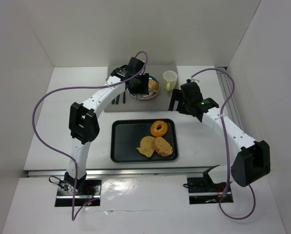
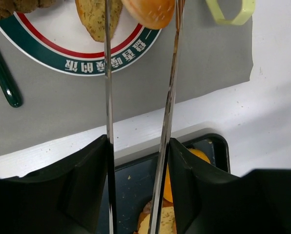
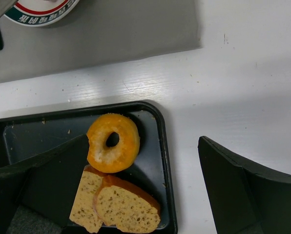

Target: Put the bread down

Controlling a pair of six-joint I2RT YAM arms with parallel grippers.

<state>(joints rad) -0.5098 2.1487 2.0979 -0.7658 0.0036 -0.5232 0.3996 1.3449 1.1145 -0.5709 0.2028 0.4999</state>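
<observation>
My left gripper (image 1: 138,85) (image 2: 138,146) is partly open around a pair of metal tongs (image 2: 167,97) that reach out over a white plate (image 2: 62,53) with a red and green rim. A round orange bun (image 2: 148,10) sits between the tong tips over the plate, against the right blade; whether it is pinched I cannot tell. A seeded bread slice (image 2: 94,17) lies on the plate. On the black tray (image 1: 117,146) lie a doughnut (image 1: 158,128) (image 3: 113,142) and two bread slices (image 1: 155,146) (image 3: 121,204). My right gripper (image 1: 177,101) (image 3: 143,138) is open and empty above the tray's right edge.
The plate rests on a grey mat (image 2: 194,63) at the back of the table. A pale yellow cup (image 1: 169,80) (image 2: 231,17) stands to the right of the plate. Dark green cutlery (image 1: 118,99) (image 2: 4,73) lies on the mat's left side. White walls enclose the table.
</observation>
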